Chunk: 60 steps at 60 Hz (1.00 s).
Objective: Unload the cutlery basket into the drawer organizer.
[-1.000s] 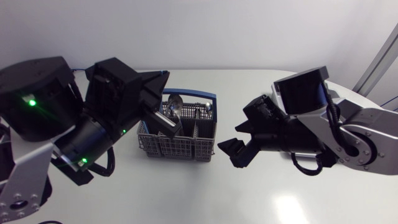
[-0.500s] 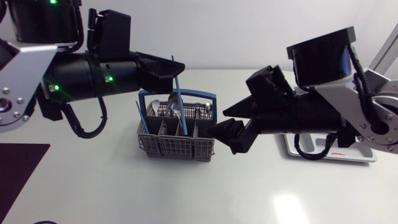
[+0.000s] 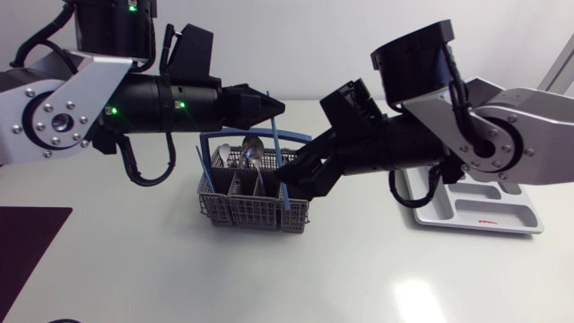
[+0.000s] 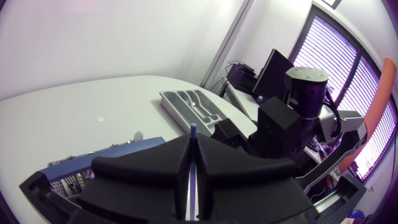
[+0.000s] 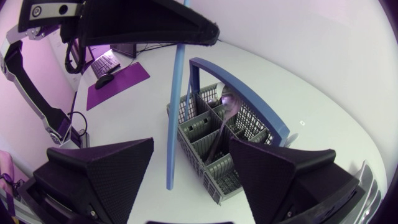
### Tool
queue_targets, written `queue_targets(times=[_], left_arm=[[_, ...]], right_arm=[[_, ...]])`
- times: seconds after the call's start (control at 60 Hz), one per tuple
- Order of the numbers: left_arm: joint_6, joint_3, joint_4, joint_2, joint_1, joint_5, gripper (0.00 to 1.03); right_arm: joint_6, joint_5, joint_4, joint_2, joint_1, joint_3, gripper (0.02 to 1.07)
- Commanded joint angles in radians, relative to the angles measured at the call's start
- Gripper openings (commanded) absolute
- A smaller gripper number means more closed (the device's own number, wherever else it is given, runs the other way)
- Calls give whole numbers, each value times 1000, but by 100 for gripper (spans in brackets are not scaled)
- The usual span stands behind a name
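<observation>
- Head view: the left gripper (image 3: pixel 273 109) is pinched tight on the top of a thin blue stick (image 3: pixel 280 170).
- The stick hangs down in front of the grey basket (image 3: pixel 240 210), which sits in the middle of the table (image 3: pixel 296 278).
- The basket has a blue handle, and shiny spoons (image 3: pixel 252 149) stand in its back pockets.
- The right gripper (image 3: pixel 301 173) is open wide, close to the lower half of the stick.
- The grey drawer tray (image 3: pixel 507 218) lies at the right, partly under the right arm (image 3: pixel 466 135). A dark mat (image 3: pixel 27 229) lies at the left.
- Left wrist view: the left gripper (image 4: pixel 193 167) has both fingers pressed on the stick (image 4: pixel 193 133), whose tip pokes out past them.
- The basket (image 4: pixel 115 150) is below it. The tray (image 4: pixel 184 101) lies farther off. A small shiny thing may lie in one slot, but it is too small to tell.
- Right wrist view: the right gripper (image 5: pixel 191 146) is spread wide, and the stick (image 5: pixel 176 106) hangs between its fingers without touching them.
- The left gripper (image 5: pixel 186 28) holds the stick from above.
- The basket (image 5: pixel 208 163) stands just behind the stick, with a spoon (image 5: pixel 227 102) leaning in a pocket. The purple mat (image 5: pixel 118 81) lies beyond it.
</observation>
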Motion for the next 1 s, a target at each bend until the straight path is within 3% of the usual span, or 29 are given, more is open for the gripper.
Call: queue_targets(times=[0.0,0.05,0.15,0.183,0.4,0.7,0.817,0.983], left_arm=[[-36,32,-3,26,9,15,4],[-39,32,-3,27,14,20,4],[-43,32,-3,27,14,27,4],[-43,32,-3,26,14,29,4],[-57,31,-8,18,24,58,6],[-56,60,-26,-22,43,70,41],[-56,108,-56,-53,93,73,49],[-26,154,-97,-114,245,107,49]], right_arm=[[14,-1,23,26,6,21,76],[14,-1,30,30,8,20,65],[10,-1,49,35,17,12,27],[10,-5,49,36,20,12,22],[10,-11,40,39,64,7,12],[-4,-8,18,3,71,-39,10],[-12,-7,-2,-36,57,-76,10],[-10,-4,-35,-119,-26,-122,10]])
